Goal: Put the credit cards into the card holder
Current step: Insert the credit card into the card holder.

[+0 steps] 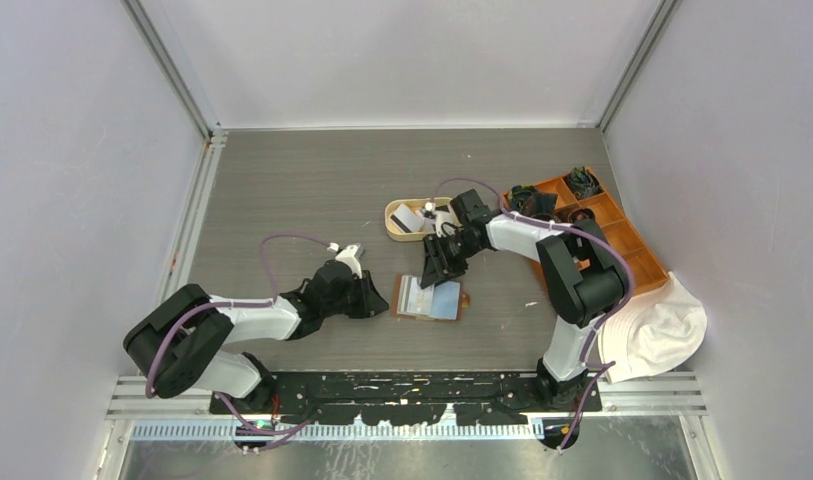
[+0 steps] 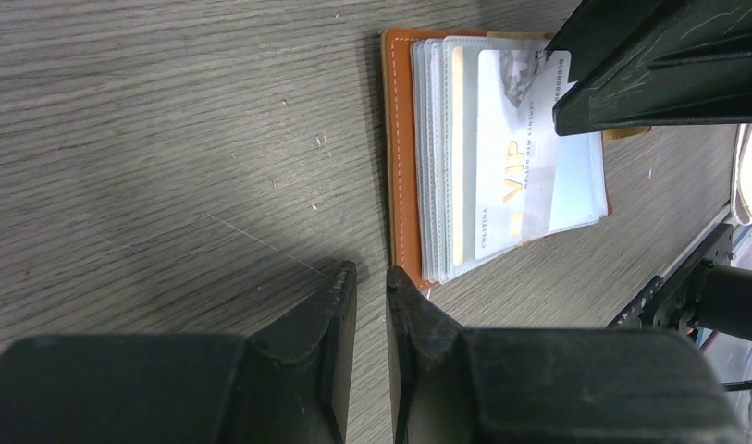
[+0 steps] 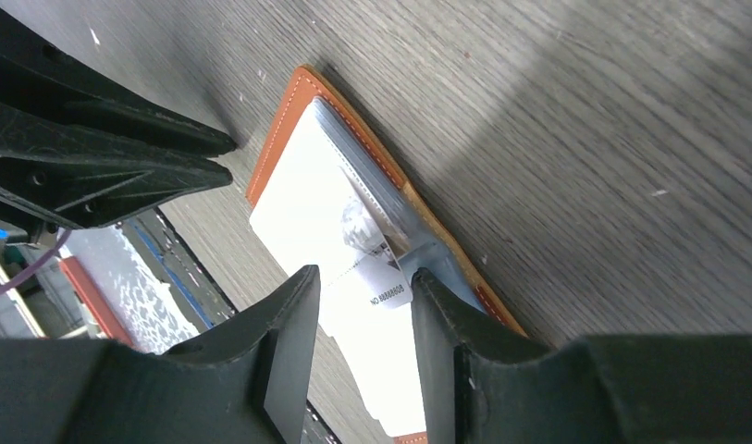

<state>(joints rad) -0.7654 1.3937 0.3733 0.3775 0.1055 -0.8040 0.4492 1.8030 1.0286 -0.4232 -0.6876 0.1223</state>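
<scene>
1. Covering the whole work area, a grey table (image 1: 302, 200) with a fine wood-grain print lies matt and flat. Plain pale walls (image 1: 402, 60) close it on three sides, with aluminium rails (image 1: 172, 70) running up the corners.
2. A brown leather card holder (image 1: 427, 300), rectangular with pale stitching along its edge, lies open at the middle of the table, between the two arms. A fanned stack of clear plastic sleeves (image 2: 441, 157) fills its inside.
3. A thin white card (image 2: 511, 176) printed "VIP" in gold lies on the top sleeves. Its far end lies within their outline, under the right gripper.
4. The right gripper (image 3: 363, 277) hangs over that end with its black fingers spread. The card's barcode end lies in the gap, and the pads are not clamping it.
5. The left gripper (image 2: 372, 277) sits low on the table, just beside the near corner of the card holder. Its fingers stand close together with a narrow slit between them and nothing in it.
6. A cream oval tray (image 1: 394, 212) beyond the card holder holds more credit cards (image 1: 412, 219), light and dark.
7. An orange compartmented box (image 1: 622, 235) stands at the right, with dark parts (image 1: 582, 182) in its far compartments.
8. A white fabric hat (image 1: 657, 330) lies beside the box at the table's near right corner.
</scene>
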